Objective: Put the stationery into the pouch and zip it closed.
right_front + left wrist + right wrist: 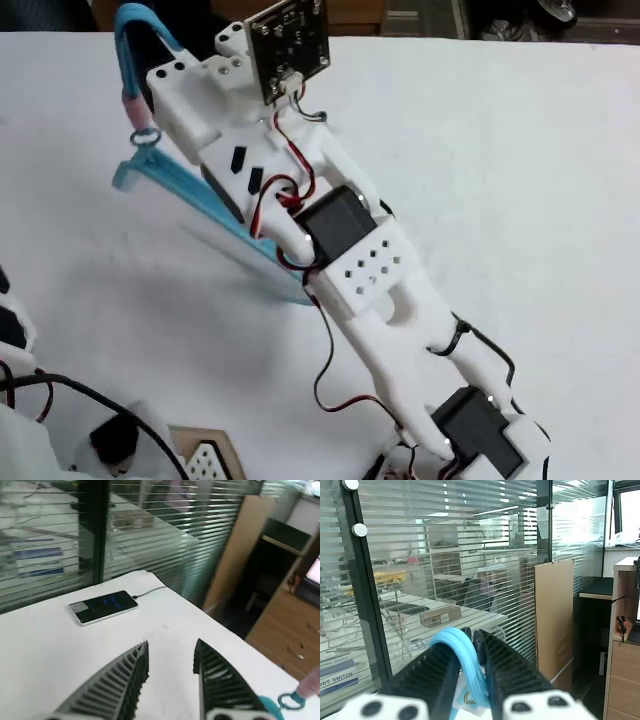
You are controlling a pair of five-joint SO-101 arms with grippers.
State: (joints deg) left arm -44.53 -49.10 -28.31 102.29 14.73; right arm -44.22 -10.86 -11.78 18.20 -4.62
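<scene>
The blue pouch point(195, 195) hangs tilted above the white table, under the right arm's wrist point(215, 100). Its blue loop point(150, 30) arches up beside the wrist, and a pink zip pull with a ring point(140, 120) dangles at the pouch's upper corner. In the right wrist view my right gripper point(471, 635) is shut on the blue loop point(462, 655), which stands up between the black ribbed fingers. My left gripper point(171, 647) is open over the table with nothing between its fingers. The pink zip pull and ring point(300, 692) hang close beside one of its fingers.
A phone point(102, 607) with a cable lies on the white table point(45, 655) beyond the left gripper, near the far edge. Parts of the other arm and its cables point(110, 435) sit at the high view's lower left. Bare table point(500, 150) lies right of the raised arm.
</scene>
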